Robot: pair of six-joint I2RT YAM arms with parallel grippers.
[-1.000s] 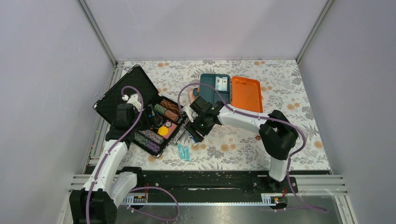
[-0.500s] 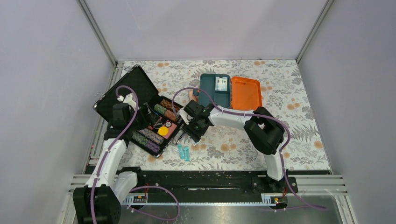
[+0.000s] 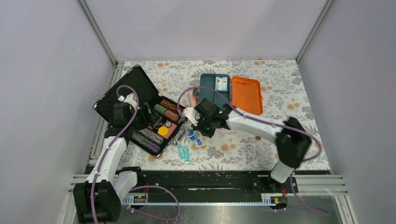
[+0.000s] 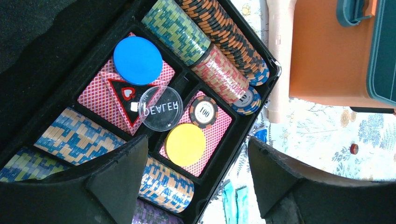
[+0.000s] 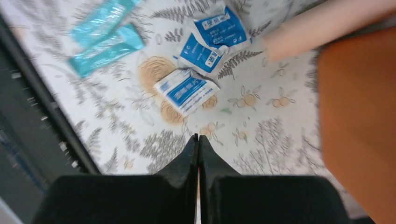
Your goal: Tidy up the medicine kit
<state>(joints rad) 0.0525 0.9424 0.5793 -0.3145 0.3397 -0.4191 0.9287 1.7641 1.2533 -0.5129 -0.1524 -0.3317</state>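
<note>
– Right jaws are pressed shut tip to tip, and nothing shows between them. Left jaws stand wide and empty over the open black case of striped chip stacks (image 3: 140, 109).

– Where is the kit?

– The small orange plastic medicine kit (image 3: 246, 93) sits open at the far middle of the floral surface (image 3: 280, 74). Its lid lies flat to the right of its dark teal divided tray (image 3: 208, 79). 2 white packets (image 3: 222, 85) already lie in a compartment.

– What is loose?

– White-and-blue foil sachets (image 5: 187, 88), 3 as far as I can tell, lie just ahead of the right jaws, touching or overlapping. 2 teal wrapped strips (image 5: 107, 37) lie nearer the arms. A pale peach tube (image 5: 327, 23) rests beside the kit's wall.

– Which step, then?

– Gathering the loose supplies into the tray, I judge, with no sachet picked up yet.

– And next?

– The right jaws would need to open, come down over 1 sachet and pinch it by an edge, since it lies flat. Then it goes to a free compartment. Overlap makes lifting 2 at once a risk.
</note>
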